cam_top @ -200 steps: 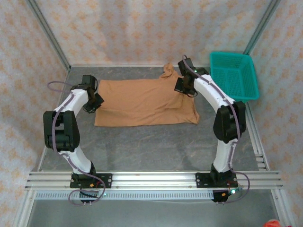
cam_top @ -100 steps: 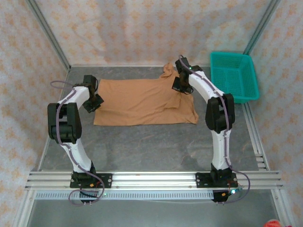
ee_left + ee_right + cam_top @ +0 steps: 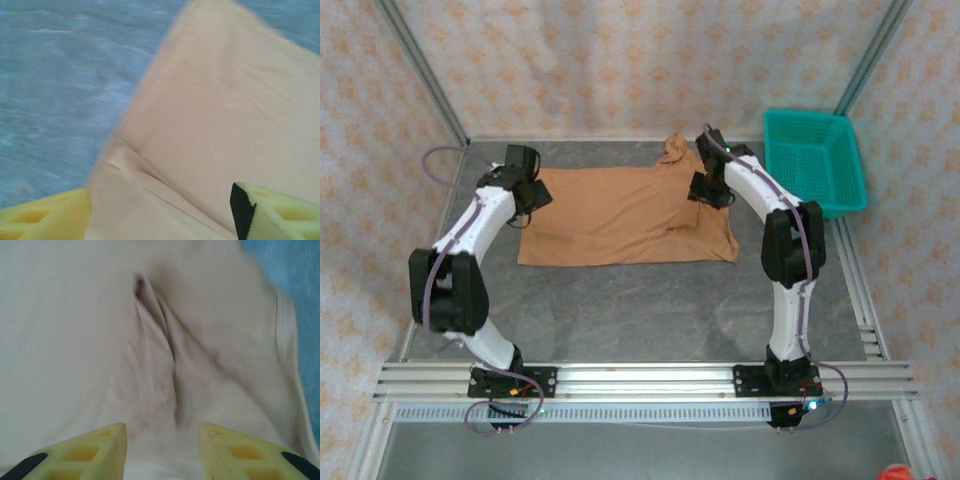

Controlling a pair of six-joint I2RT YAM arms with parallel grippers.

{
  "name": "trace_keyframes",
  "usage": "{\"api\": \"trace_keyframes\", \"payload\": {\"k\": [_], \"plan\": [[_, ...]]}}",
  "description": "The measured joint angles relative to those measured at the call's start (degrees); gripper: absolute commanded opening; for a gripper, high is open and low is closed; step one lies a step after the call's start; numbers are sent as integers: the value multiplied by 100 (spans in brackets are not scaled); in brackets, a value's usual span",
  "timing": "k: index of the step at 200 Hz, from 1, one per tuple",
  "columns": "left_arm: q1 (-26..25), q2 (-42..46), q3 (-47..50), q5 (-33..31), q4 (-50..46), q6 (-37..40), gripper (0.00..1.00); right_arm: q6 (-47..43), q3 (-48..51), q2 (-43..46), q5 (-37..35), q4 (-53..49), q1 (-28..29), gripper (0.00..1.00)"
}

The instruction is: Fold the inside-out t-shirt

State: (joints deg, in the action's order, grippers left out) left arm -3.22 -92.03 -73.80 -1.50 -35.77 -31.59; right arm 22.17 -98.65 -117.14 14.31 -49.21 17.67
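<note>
End effectors, overhead: left end effector [image 3: 525,187] at tan soft-cloth t-shirt's [image 3: 620,215] left edge, right end effector [image 3: 708,190] over its right half; shirt flat on grey surface [image 3: 620,310]. Left wrist: jaws spread, empty. Right wrist: likewise, above pucker [image 3: 160,355]. Fold apparently pending; next, pinch edges.

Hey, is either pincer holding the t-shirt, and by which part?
Nothing is held. The left pincer and the right pincer both stand open over the t-shirt, gripping no cloth.

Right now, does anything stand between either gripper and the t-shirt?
Nothing visible does. The left gripper and the right gripper both hang with jaws open directly over bare t-shirt cloth. The basket stands apart, to the right.
</note>
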Motion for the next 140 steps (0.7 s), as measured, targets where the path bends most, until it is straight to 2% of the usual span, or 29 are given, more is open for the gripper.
{"api": "trace_keyframes", "payload": {"k": [14, 30, 66, 81, 98, 105, 140], "plan": [[-243, 212, 304, 522, 354, -46, 69, 94, 612, 208, 216, 291, 2, 41], [-302, 57, 625, 992, 682, -157, 65, 219, 1012, 205, 455, 619, 0, 41], [-302, -494, 1036, 1375, 780, -225, 61, 420, 1165, -22, 737, 1150, 2, 41], [-302, -498, 1064, 1421, 782, -243, 60, 479, 1165, -101, 774, 1270, 2, 33], [-302, -496, 1062, 1443, 820, -243, 58, 503, 1165, -149, 793, 1325, 2, 10], [-302, -496, 1062, 1451, 820, -245, 57, 533, 1154, -153, 807, 1327, 2, 4], [-302, -496, 1054, 1460, 817, -243, 56, 680, 855, -153, 885, 1259, 20, 0]]}}
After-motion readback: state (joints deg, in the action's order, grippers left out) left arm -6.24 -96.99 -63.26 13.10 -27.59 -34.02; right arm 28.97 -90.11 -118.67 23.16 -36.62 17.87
